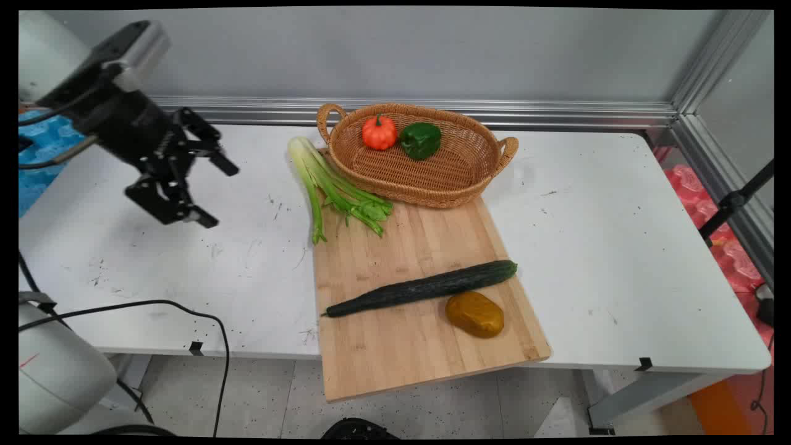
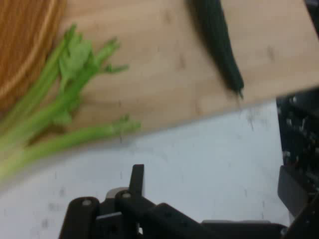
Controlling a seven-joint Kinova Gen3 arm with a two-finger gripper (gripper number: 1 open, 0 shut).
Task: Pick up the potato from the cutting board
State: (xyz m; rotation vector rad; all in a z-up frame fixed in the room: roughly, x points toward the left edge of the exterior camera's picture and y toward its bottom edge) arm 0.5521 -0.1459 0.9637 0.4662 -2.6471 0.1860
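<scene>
We see the black two-finger tool (image 1: 209,191) spread wide and grasping nothing, hovering over the white worktop (image 1: 618,247). Nearest it is the pale green celery stalk (image 1: 321,185), to its right, long axis running front to back beside the woven wicker basket (image 1: 432,179).

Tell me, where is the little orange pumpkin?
In the main view the pumpkin sits inside the wicker basket at the back of the table, just left of the green pepper.
</scene>
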